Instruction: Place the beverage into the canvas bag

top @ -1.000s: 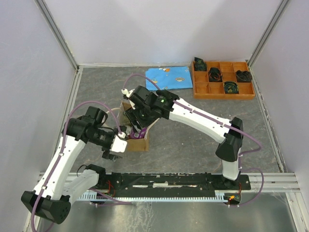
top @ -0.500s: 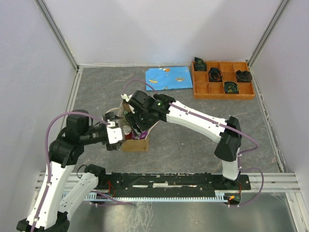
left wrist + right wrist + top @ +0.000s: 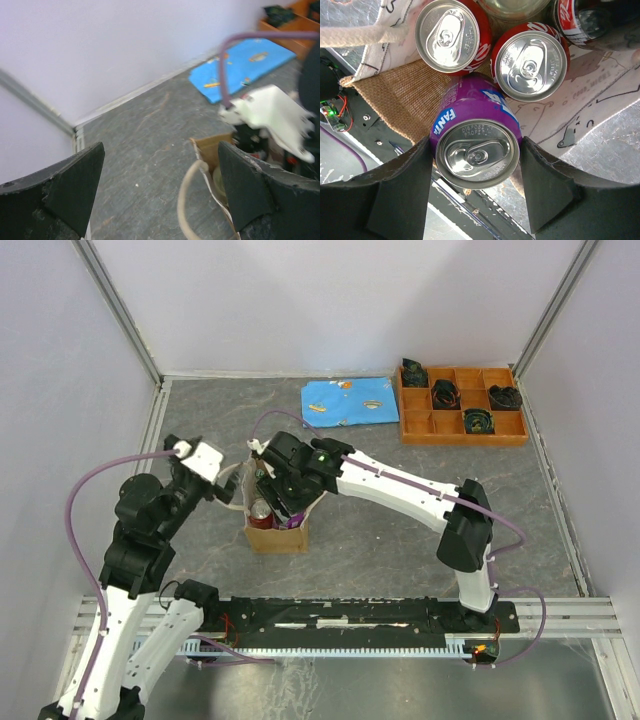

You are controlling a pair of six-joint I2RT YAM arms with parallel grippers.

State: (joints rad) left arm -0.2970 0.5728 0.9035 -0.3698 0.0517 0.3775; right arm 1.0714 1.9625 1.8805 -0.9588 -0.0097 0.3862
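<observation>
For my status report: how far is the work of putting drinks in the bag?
Done: red cans stand inside the canvas bag. In hand: the right fingers grip a purple Fanta can at the bag's mouth. Left: lower it in and release. The left fingers are open and empty.

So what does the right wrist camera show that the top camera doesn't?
Only the right wrist view: close up, the purple Fanta can between the fingers of the right gripper, its lettering readable, next to the silver tops of two red cans. Only the top view: both arms in full, plus a blue cloth and an orange tray at the back. Both: the canvas bag with cans inside.
</observation>
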